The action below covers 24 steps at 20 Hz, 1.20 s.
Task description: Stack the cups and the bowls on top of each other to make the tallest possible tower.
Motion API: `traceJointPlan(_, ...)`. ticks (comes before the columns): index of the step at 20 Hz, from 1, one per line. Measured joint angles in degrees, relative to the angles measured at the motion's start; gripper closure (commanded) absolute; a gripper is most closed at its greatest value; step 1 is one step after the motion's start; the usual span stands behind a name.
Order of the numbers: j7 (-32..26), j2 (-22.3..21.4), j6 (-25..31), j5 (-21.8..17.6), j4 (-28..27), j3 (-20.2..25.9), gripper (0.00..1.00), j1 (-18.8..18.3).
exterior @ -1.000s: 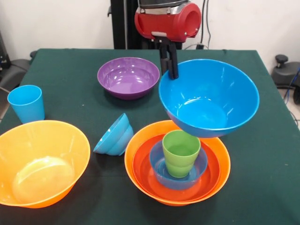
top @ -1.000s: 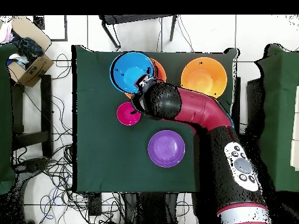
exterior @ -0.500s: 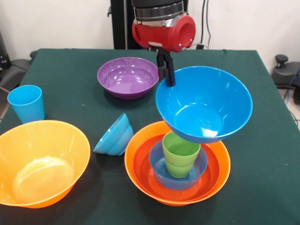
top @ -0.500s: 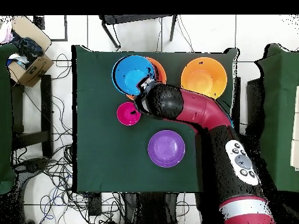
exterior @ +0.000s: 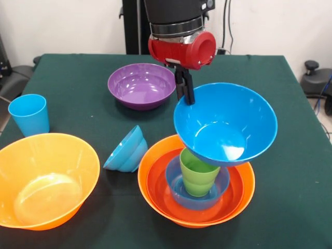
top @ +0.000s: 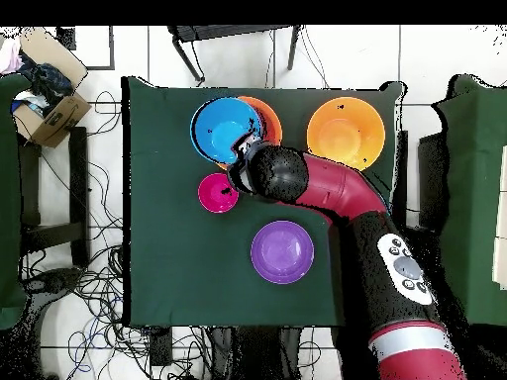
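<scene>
- Green cloth-covered surface [exterior: 78, 78], carrying every bowl and cup except the held large blue bowl.
- Red and black arm [top: 337, 193], reaching in from above in the front view; stretched across the cloth toward the bowls in the overhead view.
- Big orange bowl [exterior: 44, 179], alone at the front left in the front view, upright, with a pale round patch at its bottom.
- Tower [exterior: 196, 189] at front centre-right: second big orange bowl [exterior: 247, 181] outermost, red-orange bowl [exterior: 158, 189] nested in it, dark blue bowl [exterior: 176, 191] inside that, lime green cup [exterior: 198, 174] standing upright in the middle.
- Large blue bowl [exterior: 225, 122], held up off the cloth and tilted, directly over the tower; underside just above the green cup, perhaps touching, cannot tell.
- Fingers [exterior: 185, 89] closed on the far-left rim of the large blue bowl, pinching it.
- Purple bowl [exterior: 141, 84], upright and empty, at the back left of the tower, well apart from it.
- Small blue bowl [exterior: 126, 150], tipped on its side, between the lone orange bowl and the tower; looks like two nested shells.
- Small pink-red bowl [top: 218, 192], seen only in the overhead view, just beside the arm.
- Light blue cup [exterior: 29, 114], upright near the left edge, behind the lone orange bowl.
</scene>
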Motion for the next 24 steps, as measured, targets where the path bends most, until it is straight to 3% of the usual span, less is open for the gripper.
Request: traceJointPlan(24, 0.0, -3.5, -0.5, -0.6, 0.0, 0.2, 1.00, -0.7)
